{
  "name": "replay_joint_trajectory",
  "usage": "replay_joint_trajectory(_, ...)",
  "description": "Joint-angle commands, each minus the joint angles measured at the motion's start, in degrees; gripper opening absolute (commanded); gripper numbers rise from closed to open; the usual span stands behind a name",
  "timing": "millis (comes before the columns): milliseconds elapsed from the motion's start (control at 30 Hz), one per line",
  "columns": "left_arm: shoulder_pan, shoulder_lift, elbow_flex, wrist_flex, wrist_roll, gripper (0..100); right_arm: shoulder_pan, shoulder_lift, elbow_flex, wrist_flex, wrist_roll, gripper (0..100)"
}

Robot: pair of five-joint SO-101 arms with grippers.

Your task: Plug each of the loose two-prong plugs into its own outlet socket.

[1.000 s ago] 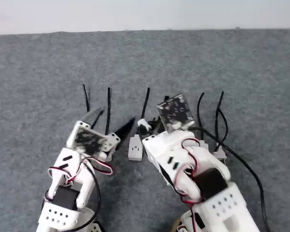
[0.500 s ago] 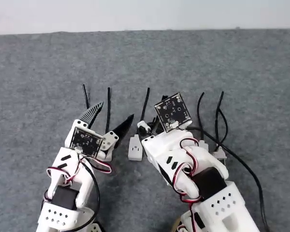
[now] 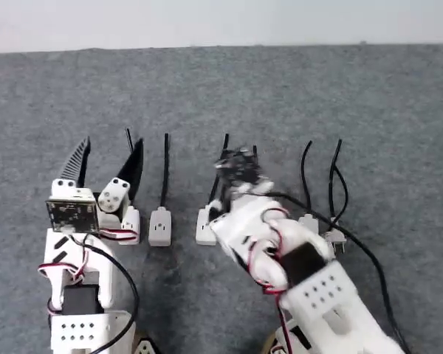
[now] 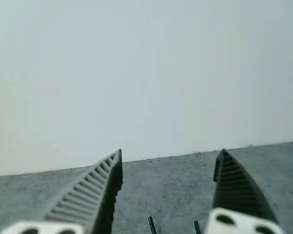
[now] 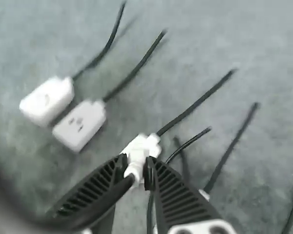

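Pinching a small white two-prong plug (image 5: 140, 146) on a thin black cord, the right gripper (image 5: 136, 170) has its black ridged jaws shut tight on the plug's sides. The plug sticks out past the fingertips. It is near two white box-shaped outlet sockets (image 5: 79, 124) that lie side by side on the grey carpet (image 5: 49, 29), but it does not touch them. Each socket has its own black cord running away from it.

From the high view, the right arm's white body covers its gripper and the plug. Three white sockets lie in a row on the carpet, and the right arm is just beside the one at the right end of that row (image 3: 205, 227). Another white socket and a small white plug (image 3: 308, 221) lie close together on the far right, with black cords curling away from them.

The left gripper (image 3: 113, 140) has its jaws spread wide apart and holds nothing. Its black fingers (image 4: 95, 190) point toward the pale wall (image 4: 146, 73). The leftmost socket (image 3: 130, 221) sits just beside that gripper's white base.
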Motion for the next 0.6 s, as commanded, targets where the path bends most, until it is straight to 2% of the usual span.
replay_joint_trajectory(0, -0.7, -0.4, -3.2, -1.6, 0.7, 29, -3.4, 8.4, -4.9, 0.7, 7.5, 0.8)
replay_joint_trajectory(100, -0.7, -0.4, -3.2, -1.6, 0.7, 29, -5.1, 15.9, -7.8, 3.1, 14.6, 0.8)
replay_joint_trajectory(367, -0.7, -0.4, -3.2, -1.8, 0.6, 29, -5.1, 29.1, -14.9, 3.8, 21.5, 0.8)
replay_joint_trajectory(567, -0.7, -0.4, -3.2, -1.8, 0.4, 29, -5.1, 30.5, -20.5, 3.8, 23.9, 0.8)
